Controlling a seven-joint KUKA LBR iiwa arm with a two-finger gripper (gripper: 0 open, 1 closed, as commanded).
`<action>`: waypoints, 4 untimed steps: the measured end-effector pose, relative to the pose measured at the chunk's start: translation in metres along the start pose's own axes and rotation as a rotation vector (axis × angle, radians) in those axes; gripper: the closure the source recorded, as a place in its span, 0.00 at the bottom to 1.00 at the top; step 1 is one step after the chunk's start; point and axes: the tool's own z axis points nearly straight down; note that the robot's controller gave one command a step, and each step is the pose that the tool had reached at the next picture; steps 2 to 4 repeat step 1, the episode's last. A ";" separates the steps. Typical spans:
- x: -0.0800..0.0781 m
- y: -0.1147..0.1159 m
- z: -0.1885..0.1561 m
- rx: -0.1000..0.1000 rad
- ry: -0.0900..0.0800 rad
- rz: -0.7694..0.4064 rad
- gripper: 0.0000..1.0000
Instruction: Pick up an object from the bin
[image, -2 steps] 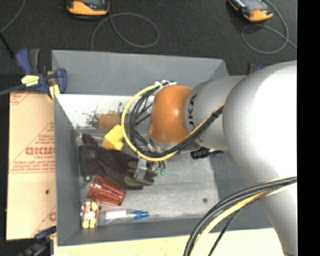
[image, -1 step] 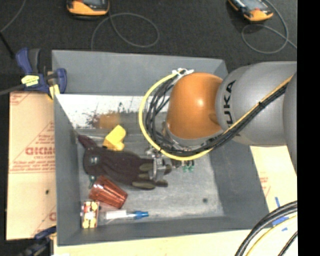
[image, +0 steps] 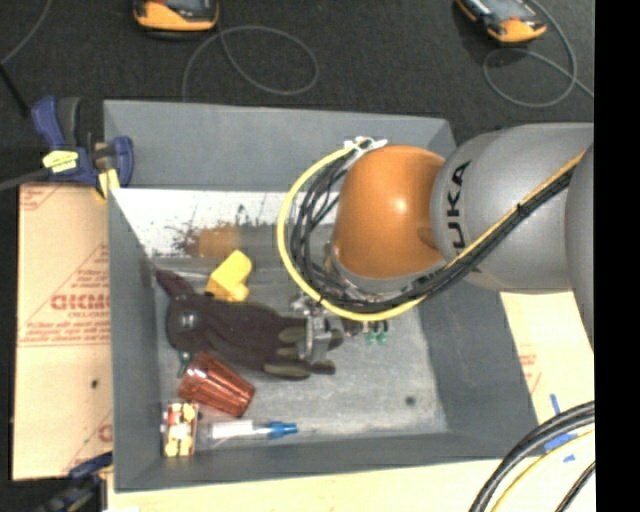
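Note:
My gripper (image: 318, 336) is low in the middle of the bin, under the arm's orange cover. It sits at the right end of a dark brown glove (image: 225, 330), right over the glove's finger tips; whether it holds them I cannot tell. The glove lies flat, stretching left from the gripper. A yellow block (image: 230, 277) lies just behind the glove. A red ribbed cup (image: 216, 387) lies on its side in front of the glove. A small green thing (image: 375, 336) shows just right of the gripper.
A clear pen-like tube with a blue tip (image: 245, 431) lies along the front wall. A small red and yellow piece (image: 179, 428) sits in the front left corner. A brownish round thing (image: 215, 241) rests by the back wall. The arm covers the bin's right back part.

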 end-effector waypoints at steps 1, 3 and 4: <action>-0.002 -0.005 -0.096 0.001 -0.004 -0.030 1.00; -0.002 -0.005 -0.096 0.001 -0.004 -0.030 1.00; -0.002 -0.005 -0.096 0.001 -0.004 -0.030 1.00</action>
